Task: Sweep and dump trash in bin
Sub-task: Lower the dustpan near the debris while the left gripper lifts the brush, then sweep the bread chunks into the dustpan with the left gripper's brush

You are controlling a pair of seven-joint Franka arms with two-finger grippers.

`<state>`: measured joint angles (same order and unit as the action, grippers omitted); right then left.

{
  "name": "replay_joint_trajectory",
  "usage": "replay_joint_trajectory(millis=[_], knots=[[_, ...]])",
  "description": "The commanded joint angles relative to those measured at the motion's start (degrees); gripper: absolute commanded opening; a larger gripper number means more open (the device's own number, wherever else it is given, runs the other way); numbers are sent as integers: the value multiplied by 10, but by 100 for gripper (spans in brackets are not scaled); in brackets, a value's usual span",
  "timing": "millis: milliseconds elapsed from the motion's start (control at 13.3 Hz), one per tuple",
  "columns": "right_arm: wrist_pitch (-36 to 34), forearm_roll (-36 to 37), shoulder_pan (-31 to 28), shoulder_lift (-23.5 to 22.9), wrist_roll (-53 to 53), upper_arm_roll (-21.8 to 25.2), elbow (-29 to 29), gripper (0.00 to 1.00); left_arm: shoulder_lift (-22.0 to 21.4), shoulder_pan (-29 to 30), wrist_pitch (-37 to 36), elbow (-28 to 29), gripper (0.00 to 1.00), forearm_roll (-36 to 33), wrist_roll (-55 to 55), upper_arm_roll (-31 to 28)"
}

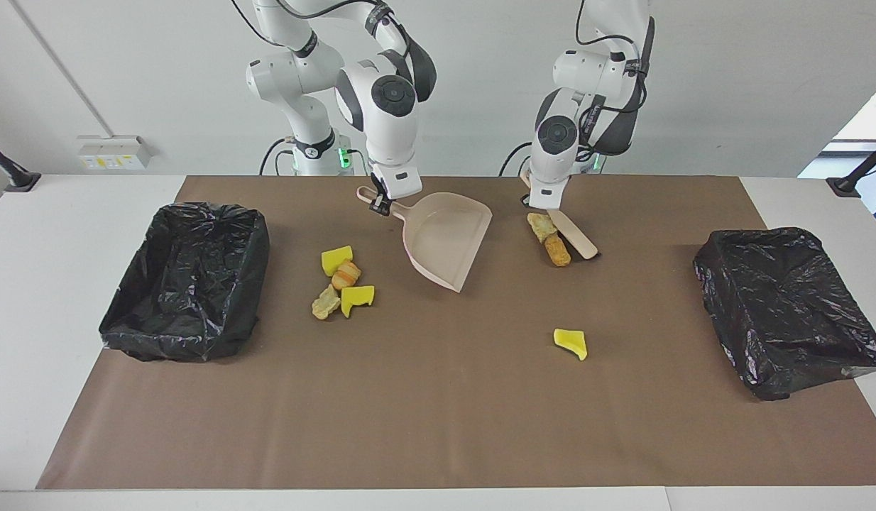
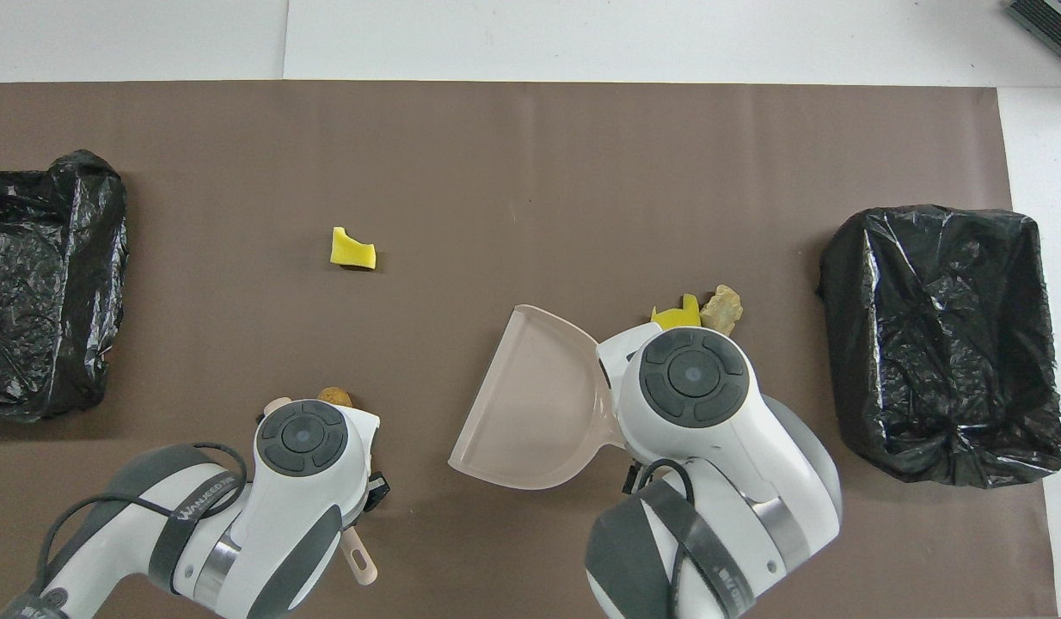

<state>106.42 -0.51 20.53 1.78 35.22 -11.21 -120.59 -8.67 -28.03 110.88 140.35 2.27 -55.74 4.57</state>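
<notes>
Gripping the brush [image 1: 571, 231], the left end effector [image 1: 544, 206] nears trash [image 1: 549, 238]; the right end effector [image 1: 381, 204] clasps the dustpan [image 1: 446, 238].

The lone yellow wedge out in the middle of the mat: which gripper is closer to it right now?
Left. The left gripper, shut on the brush, is the closer one to the lone yellow wedge. The right gripper, shut on the dustpan handle, is toward the right arm's end.

Facing view: high camera across the table, aimed at both arm bases, whole brown mat [image 1: 438, 419] framed. Overhead view: steep downward look from above the bases, closer. Shared: brown mat [image 2: 530, 155], half a turn apart, each mat end reversed.
</notes>
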Motion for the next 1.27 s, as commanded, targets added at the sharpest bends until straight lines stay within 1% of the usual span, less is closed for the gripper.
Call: replay_joint_trajectory(millis=[0,225,450,600,675,750,825,900,974,1049,1199], knots=[[29,18,8,7,-2,-1,-28,0,19,-4,36,-13,0,11,91,-5],[45,27,20,-14,-3,-2,-32,0,33,3,56,-31,0,11,200,-6],[49,27,21,-16,-3,-2,-40,0,65,23,42,-82,0,10,271,-8],[64,27,34,-22,-17,-2,-47,0,67,35,11,-116,0,9,300,-12],[66,27,34,-23,-21,-2,-47,0,62,62,-17,-132,0,8,324,-11],[67,28,37,-27,-24,-2,-47,0,54,73,-41,-137,0,8,348,-12],[70,29,53,-29,-57,-1,-47,0,39,80,-65,-134,0,6,355,-12],[69,45,75,-29,-112,-1,-48,0,29,82,-91,-128,0,5,349,-13],[67,78,83,-28,-137,-1,-48,0,17,82,-108,-119,0,5,344,-13],[63,95,85,-27,-143,-2,-48,0,0,78,-114,-99,0,5,326,-13],[63,103,86,-25,-145,-2,-48,0,-46,69,-101,-34,0,5,285,-11]])
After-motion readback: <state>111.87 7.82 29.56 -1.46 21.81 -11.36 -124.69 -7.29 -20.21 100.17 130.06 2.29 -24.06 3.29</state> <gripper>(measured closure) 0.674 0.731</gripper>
